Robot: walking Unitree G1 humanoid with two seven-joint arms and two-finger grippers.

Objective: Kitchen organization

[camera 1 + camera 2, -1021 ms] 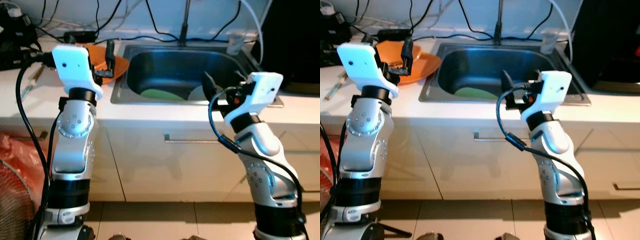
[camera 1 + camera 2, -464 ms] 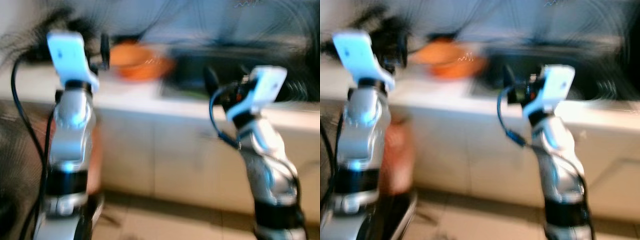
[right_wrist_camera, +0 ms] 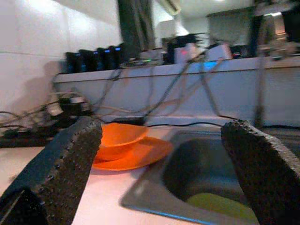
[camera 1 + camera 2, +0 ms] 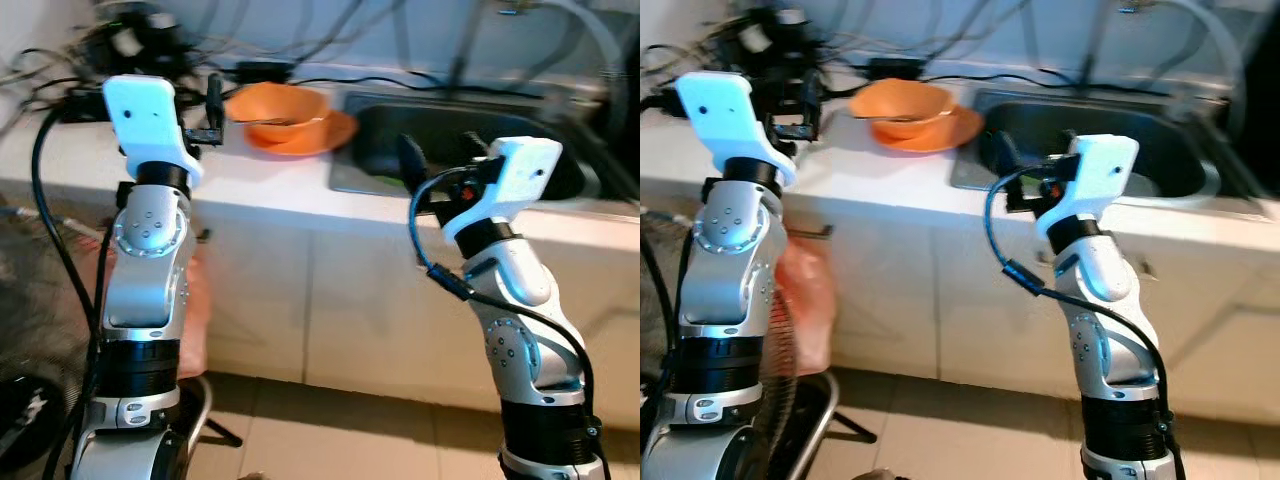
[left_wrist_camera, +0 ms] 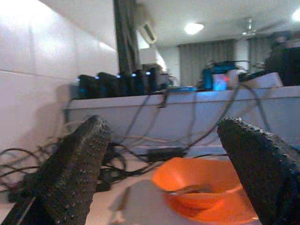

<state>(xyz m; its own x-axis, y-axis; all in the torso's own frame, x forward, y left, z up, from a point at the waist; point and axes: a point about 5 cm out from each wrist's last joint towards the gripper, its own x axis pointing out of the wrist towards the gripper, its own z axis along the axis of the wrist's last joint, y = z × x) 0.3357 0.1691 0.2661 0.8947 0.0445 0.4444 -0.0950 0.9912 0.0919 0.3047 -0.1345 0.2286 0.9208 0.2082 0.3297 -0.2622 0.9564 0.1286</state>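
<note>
An orange bowl (image 4: pixel 278 103) rests on an orange plate (image 4: pixel 318 136) on the white counter, just left of the steel sink (image 4: pixel 345 183). A utensil (image 5: pixel 183 189) lies in the bowl. Something green (image 3: pixel 216 206) lies on the sink's bottom. My left gripper (image 5: pixel 161 129) is raised over the counter to the left of the bowl, open and holding nothing. My right gripper (image 3: pixel 161 127) hovers at the sink's front edge, open and holding nothing, facing the bowl and the basin.
Tangled cables and black plugs (image 4: pixel 150 40) crowd the back of the counter. The faucet (image 4: pixel 460 55) rises behind the sink. White cabinet fronts (image 4: pixel 300 300) stand below. A reddish bag (image 4: pixel 805 300) and a black stand (image 4: pixel 835 425) sit on the floor at left.
The whole view has swung left after a blurred moment, so the bowl and plate now sit nearer the middle. Both arms hold the same raised pose, fingers still apart.
</note>
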